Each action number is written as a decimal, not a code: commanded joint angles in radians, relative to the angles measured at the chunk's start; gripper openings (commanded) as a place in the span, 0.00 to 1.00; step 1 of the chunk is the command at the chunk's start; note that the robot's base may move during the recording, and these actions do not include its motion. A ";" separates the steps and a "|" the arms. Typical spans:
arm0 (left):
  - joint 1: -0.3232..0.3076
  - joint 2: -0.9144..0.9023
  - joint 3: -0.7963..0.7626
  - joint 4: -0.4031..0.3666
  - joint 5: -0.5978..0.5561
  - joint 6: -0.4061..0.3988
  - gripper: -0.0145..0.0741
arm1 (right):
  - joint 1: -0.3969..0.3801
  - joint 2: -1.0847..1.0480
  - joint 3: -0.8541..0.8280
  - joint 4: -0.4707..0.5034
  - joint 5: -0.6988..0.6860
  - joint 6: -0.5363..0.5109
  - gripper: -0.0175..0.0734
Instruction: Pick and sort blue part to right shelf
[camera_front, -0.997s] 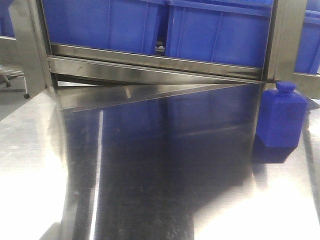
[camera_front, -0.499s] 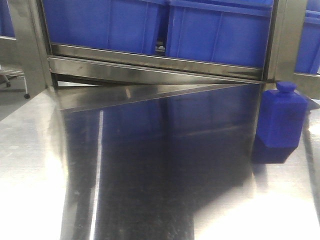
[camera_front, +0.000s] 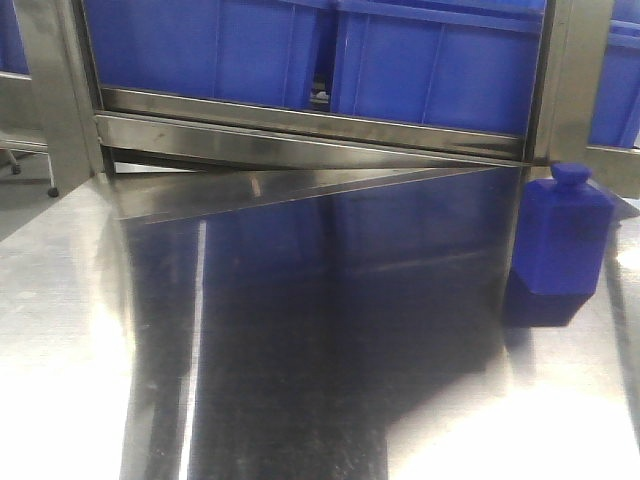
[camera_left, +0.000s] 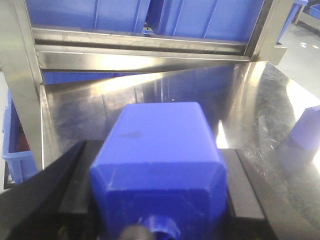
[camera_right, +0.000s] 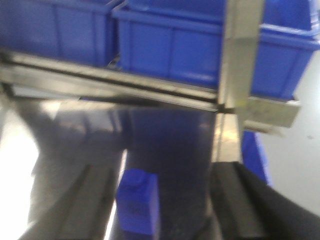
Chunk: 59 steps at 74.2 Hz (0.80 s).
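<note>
Nothing shifts more than a hair since the earlier front view: the second blue part (camera_front: 562, 238) stands upright, cap up, at the right of the table (camera_front: 60, 300) as before. The left gripper (camera_left: 159, 155) is clamped on the blue part (camera_left: 157, 135), whose long axis points toward the shelf in front, cap toward the wrist. The right gripper (camera_right: 157, 170) has its fingers spread apart, holding nothing.
</note>
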<state>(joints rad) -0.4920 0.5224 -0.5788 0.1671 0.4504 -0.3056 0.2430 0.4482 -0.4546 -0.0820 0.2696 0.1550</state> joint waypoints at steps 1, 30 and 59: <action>-0.009 0.001 -0.029 0.012 -0.095 -0.004 0.45 | 0.049 0.097 -0.078 -0.001 -0.050 -0.001 0.88; -0.009 0.001 -0.029 0.013 -0.097 -0.004 0.55 | 0.104 0.462 -0.361 -0.001 0.254 -0.001 0.88; -0.009 0.001 -0.029 0.013 -0.097 -0.004 0.54 | 0.100 0.873 -0.749 -0.001 0.636 0.049 0.88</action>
<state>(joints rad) -0.4920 0.5224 -0.5788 0.1712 0.4462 -0.3056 0.3443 1.2543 -1.0986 -0.0783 0.8673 0.1857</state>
